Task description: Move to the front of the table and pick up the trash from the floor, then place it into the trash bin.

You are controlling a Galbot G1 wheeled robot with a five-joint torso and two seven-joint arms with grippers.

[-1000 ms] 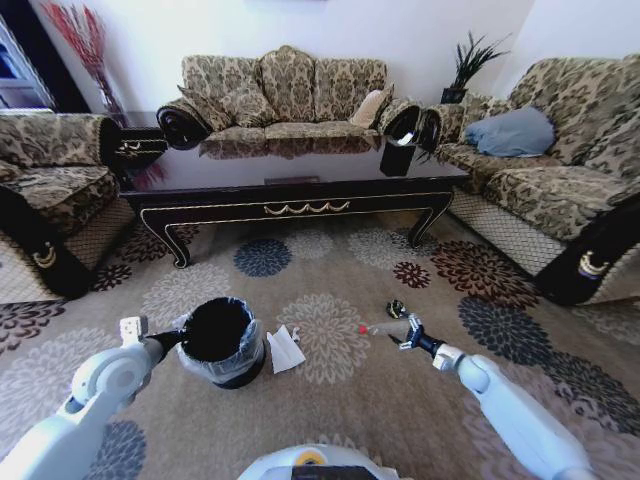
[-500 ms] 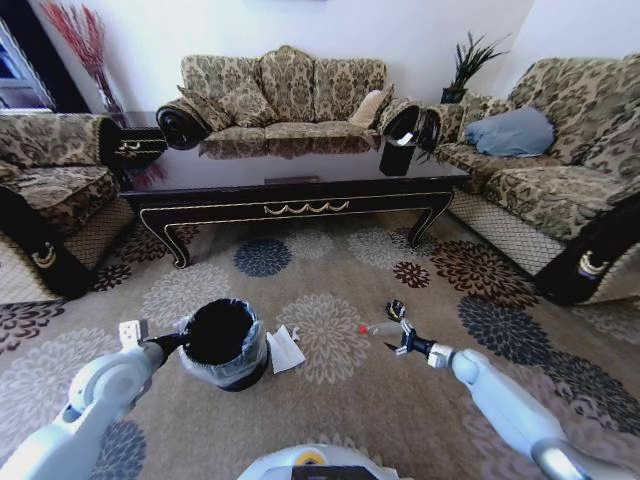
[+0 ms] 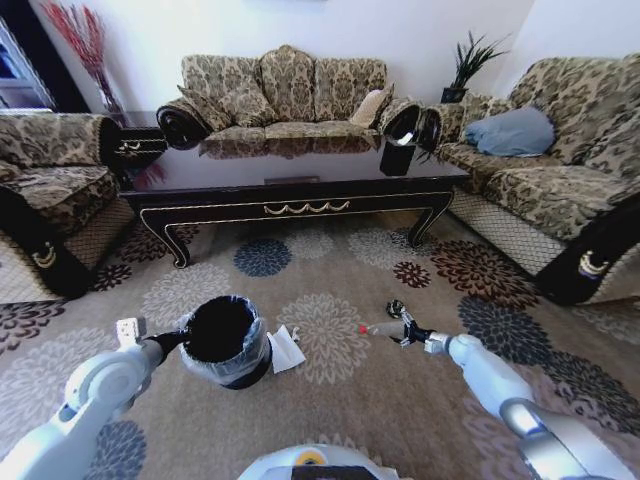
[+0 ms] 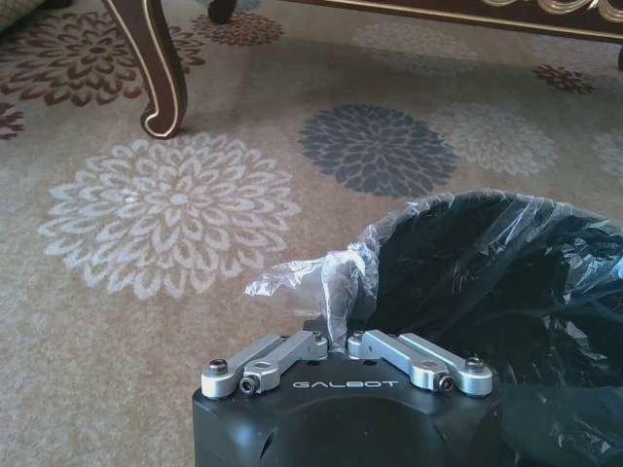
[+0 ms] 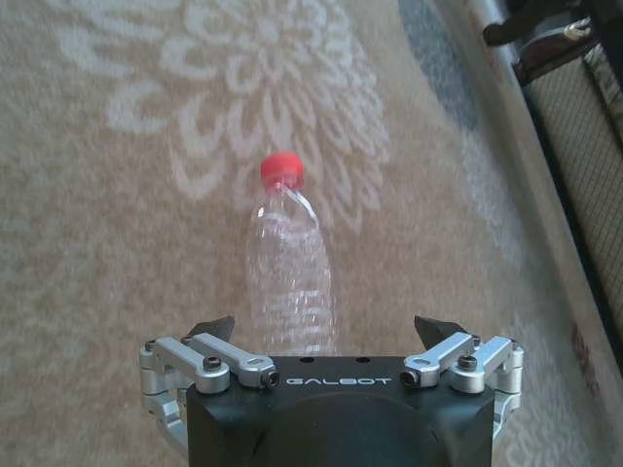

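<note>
Carpet (image 3: pixel 330 400) carries everything you need here: your right gripper (image 5: pixel 326 341) sits low over it with its fingers spread apart, and a clear plastic bottle (image 5: pixel 287 277) with a red cap (image 5: pixel 281 169) lies between them, base toward the gripper, not yet clamped. In the head view the bottle (image 3: pixel 384 328) lies just in front of that gripper (image 3: pixel 408 333), with a small dark ball (image 3: pixel 396 308) near it. Your left gripper (image 4: pixel 341 342) has its fingers together, pinching the plastic bag liner (image 4: pixel 321 282) at the rim of the trash bin (image 3: pixel 222 340). White paper (image 3: pixel 283 348) lies on the carpet just beside the bin. The table (image 3: pixel 290 190) stands well beyond, in front of the sofa (image 3: pixel 285 90).
</note>
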